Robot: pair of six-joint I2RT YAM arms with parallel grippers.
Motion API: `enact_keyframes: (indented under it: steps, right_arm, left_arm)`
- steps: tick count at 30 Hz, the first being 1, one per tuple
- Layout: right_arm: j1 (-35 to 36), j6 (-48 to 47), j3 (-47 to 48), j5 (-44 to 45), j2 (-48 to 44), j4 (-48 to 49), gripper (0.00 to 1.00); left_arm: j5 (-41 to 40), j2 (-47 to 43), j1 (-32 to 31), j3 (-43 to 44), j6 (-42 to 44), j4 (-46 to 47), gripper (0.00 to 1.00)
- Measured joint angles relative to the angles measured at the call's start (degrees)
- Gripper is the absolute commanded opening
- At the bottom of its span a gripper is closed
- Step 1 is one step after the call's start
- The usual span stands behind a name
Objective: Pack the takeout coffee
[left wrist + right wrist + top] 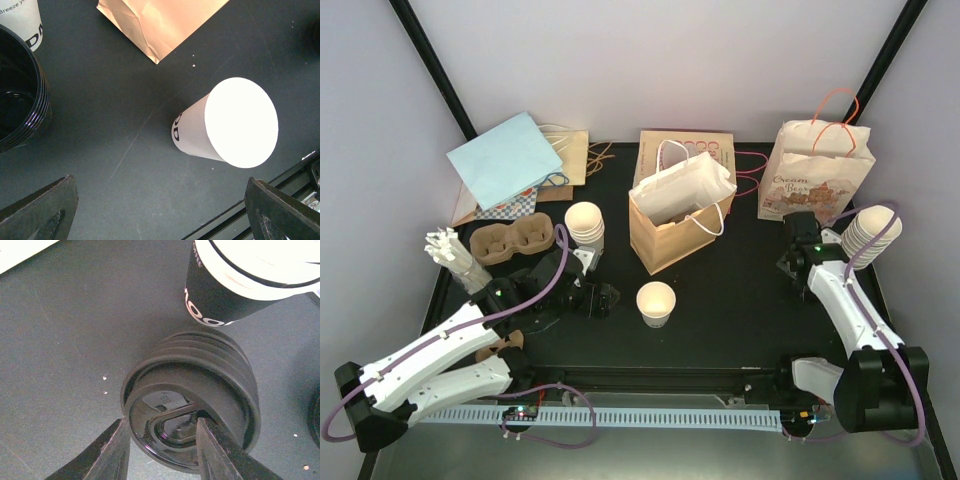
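At the centre of the top view, the light, easily crushed paper cup is stood upright near the released left gripper, best taken gently round its mid-wall, while the top black lid is straddled by the right gripper, though whether it is clenched cannot be told.

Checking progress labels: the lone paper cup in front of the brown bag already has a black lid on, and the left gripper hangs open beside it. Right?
No: the paper cup has no lid; its mouth is open, as the left wrist view shows. The rest holds.
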Motion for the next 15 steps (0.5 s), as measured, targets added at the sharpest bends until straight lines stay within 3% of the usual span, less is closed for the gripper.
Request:
enact_keyframes:
  steps: [15]
  right_arm:
    - [-2.29, 0.50, 0.04, 3.02, -1.42, -2.60, 0.41]
  left_arm:
    - [0.00, -0.02, 0.04, 0.00, 0.42, 0.00, 0.94]
